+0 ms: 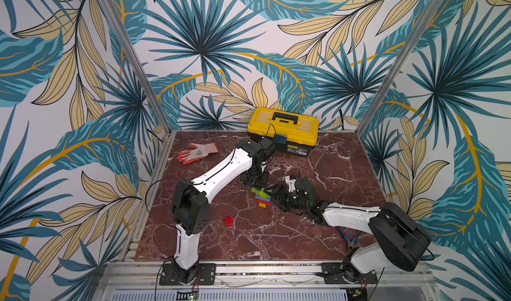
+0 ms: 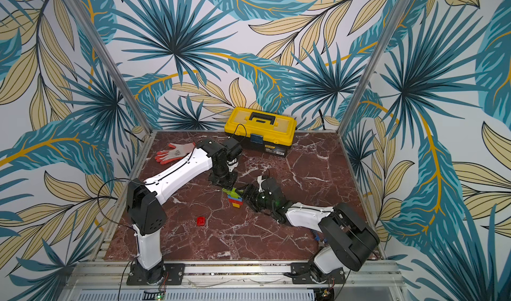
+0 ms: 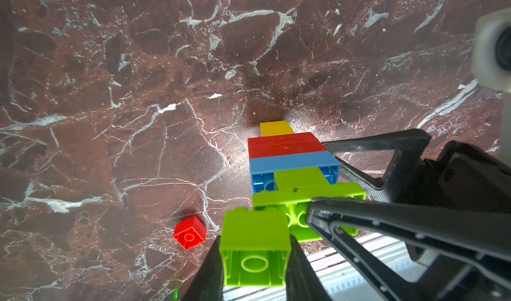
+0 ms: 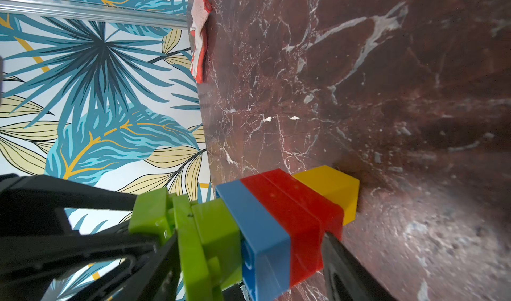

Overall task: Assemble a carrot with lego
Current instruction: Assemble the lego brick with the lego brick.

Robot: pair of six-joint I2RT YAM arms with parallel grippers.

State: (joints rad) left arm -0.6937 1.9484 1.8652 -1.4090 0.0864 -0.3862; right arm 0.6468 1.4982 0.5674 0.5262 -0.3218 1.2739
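Nearest the bases, blue-handled pliers (image 1: 349, 237) lie partly under the right arm, well apart from the carrot (image 1: 262, 198). A loose red brick (image 1: 228, 220) sits alone on the table (image 1: 249, 247), nearer than the carrot and to its left. The carrot stands tip down, its yellow end against the marble. The right gripper (image 4: 235, 258) is open around it, not yet gripping, jaws beside the green leaves on one side and the red body on the other. The left gripper (image 3: 255, 258) is clenched on a lime-green brick (image 3: 255, 230) at the leafy top, off to one side. I cannot tell whether its studs have seated. The risk is in the press. A push that far off centre could lever the stack about its narrow tip, twist it in the right jaws, or snap a leaf brick loose. Studs that are misaligned would jam rather than click. The red brick is not yet joined on. Beyond the carrot lie a glove (image 1: 197, 151) to the left and a yellow toolbox (image 1: 283, 129) at the wall, both clear of the work.
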